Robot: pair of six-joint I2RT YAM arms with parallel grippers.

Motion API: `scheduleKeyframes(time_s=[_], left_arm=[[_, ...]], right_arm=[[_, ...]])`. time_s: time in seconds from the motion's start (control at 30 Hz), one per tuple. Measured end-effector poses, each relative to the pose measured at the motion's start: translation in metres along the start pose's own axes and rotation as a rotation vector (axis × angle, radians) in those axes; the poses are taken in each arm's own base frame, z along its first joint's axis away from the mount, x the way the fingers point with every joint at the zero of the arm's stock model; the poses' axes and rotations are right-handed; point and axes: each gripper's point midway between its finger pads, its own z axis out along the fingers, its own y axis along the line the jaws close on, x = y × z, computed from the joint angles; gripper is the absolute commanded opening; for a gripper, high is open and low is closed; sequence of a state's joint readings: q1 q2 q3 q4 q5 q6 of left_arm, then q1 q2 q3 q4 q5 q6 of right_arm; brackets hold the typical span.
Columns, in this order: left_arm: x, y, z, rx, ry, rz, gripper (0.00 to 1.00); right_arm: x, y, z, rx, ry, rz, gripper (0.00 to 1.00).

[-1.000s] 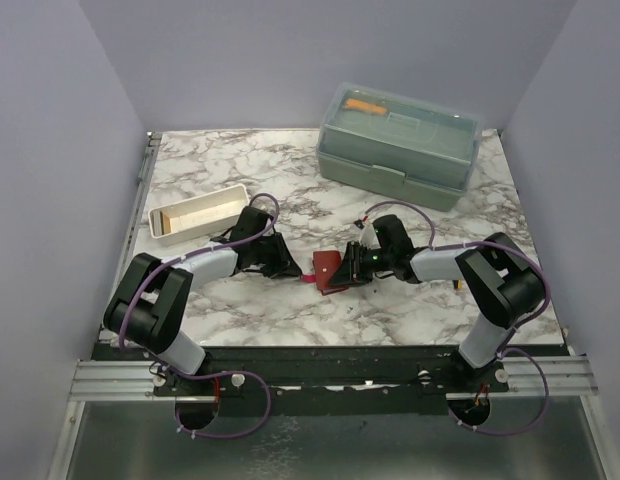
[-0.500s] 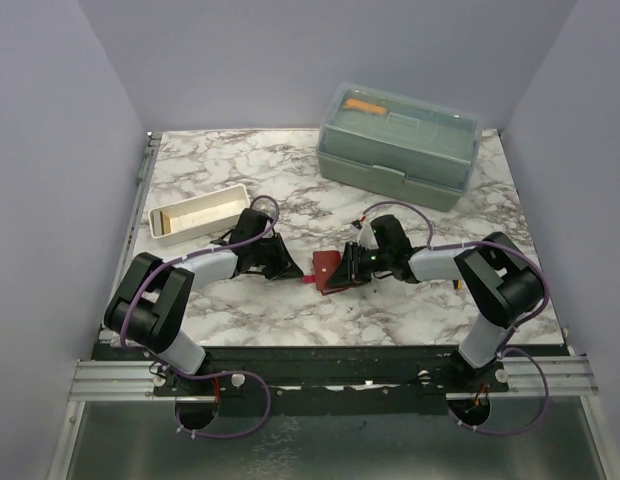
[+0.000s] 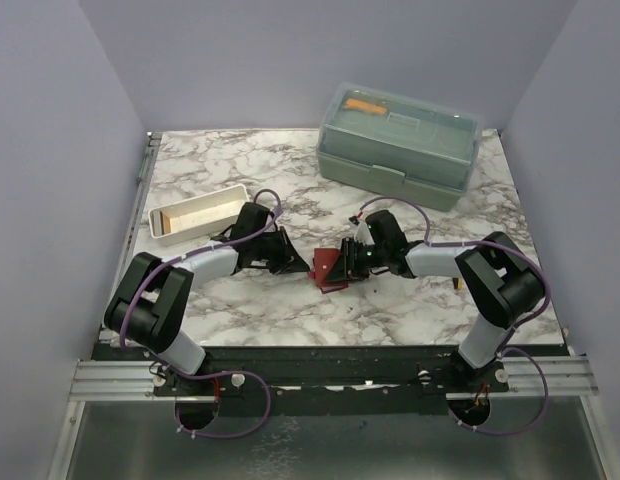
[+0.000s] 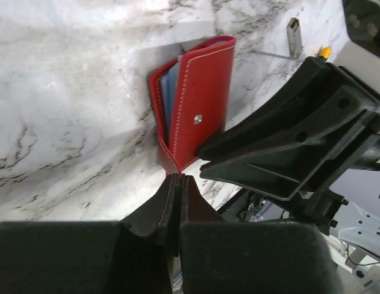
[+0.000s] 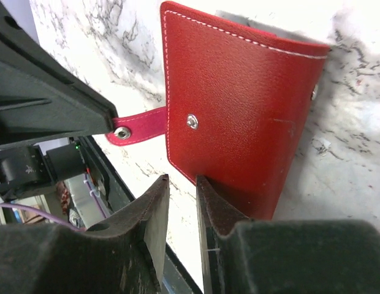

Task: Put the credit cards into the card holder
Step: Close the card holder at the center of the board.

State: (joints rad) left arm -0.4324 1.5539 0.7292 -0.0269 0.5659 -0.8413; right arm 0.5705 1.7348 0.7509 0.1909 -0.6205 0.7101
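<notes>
Left wrist only: blue inside card holder (image 4: 199, 104); left end effector (image 4: 176, 187) closed (right end effector (image 5: 182, 184) parted).

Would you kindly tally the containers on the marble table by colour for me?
Red: 1, the card holder
White: 1, the tray
Pale green: 1, the lidded box
Total: 3
</notes>
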Motion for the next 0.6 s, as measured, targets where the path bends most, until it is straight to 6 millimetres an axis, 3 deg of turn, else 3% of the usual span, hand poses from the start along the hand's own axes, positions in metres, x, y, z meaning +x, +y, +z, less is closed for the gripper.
scheduleKeyframes(time_s=[0.17,0.47,0.6], left_arm=[[-0.007,-0.015,0.003,0.027,0.002,0.018,0.0],[0.002,-0.027,0.023,0.023,0.051,0.052,0.0],[-0.003,-0.031,0.026,0.013,0.037,0.065,0.0]], right_arm=[[-0.003,-0.005,0.002,0.021,-0.014,0.008,0.03],[-0.002,-0.004,0.002,0.024,-0.019,0.036,0.03],[-0.012,-0.001,-0.004,0.07,-0.037,0.032,0.03]])
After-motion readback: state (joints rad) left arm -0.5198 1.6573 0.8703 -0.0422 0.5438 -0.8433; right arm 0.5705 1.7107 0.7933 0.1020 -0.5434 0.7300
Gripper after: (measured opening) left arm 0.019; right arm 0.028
